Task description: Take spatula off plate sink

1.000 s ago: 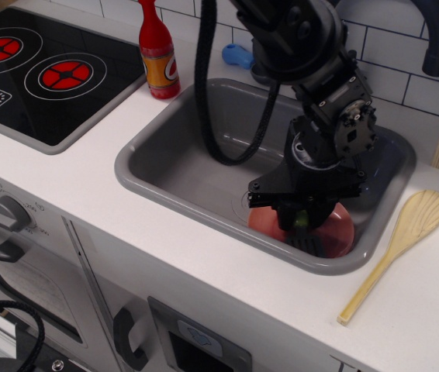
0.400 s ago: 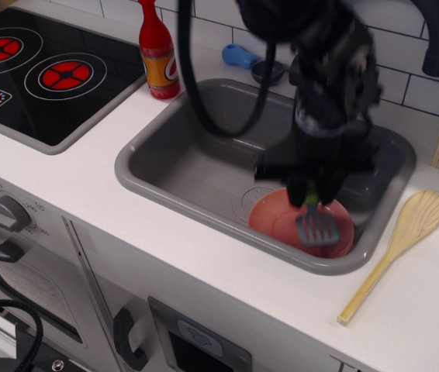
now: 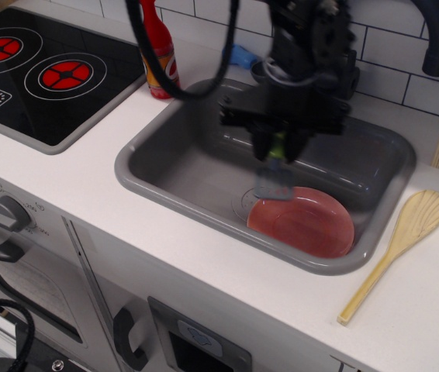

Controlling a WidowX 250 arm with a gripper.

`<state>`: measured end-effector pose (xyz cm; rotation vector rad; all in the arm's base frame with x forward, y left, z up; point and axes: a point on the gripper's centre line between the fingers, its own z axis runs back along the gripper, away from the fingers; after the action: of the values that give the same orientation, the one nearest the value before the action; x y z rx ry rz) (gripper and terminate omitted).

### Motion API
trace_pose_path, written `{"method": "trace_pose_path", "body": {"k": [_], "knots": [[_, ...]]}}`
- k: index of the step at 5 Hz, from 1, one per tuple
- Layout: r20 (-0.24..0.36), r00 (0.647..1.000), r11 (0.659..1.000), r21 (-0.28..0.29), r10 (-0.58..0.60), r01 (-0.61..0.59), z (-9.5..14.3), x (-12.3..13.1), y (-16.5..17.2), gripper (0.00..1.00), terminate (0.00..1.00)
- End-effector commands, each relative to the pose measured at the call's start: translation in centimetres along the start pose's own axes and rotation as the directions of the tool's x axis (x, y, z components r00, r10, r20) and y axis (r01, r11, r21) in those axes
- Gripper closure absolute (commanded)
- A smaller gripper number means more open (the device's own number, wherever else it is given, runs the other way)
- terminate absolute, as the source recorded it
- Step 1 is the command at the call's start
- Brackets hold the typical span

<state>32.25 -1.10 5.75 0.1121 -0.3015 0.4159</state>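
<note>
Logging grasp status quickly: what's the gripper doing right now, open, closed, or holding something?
Gripper: closed on the spatula, gripping its green handle, with the grey blade hanging down over the sink, at the left edge of the plate.

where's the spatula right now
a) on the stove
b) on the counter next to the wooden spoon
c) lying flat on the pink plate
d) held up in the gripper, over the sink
d: the gripper is shut on the spatula, whose grey blade hangs over the sink at the left edge of the plate, which has nothing lying on it.
</note>
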Motion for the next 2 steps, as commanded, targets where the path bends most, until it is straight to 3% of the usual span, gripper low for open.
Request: {"method": "trace_pose_path", "body": {"k": [1,2], "knots": [[0.083,0.976,0.980,0.012,-0.200,0.200,-0.6,2.5,3.7,1.00,0.00],[0.064,0.978,0.980,0.025,-0.198,0.196,-2.2,2.1,4.5,1.00,0.00]]}}
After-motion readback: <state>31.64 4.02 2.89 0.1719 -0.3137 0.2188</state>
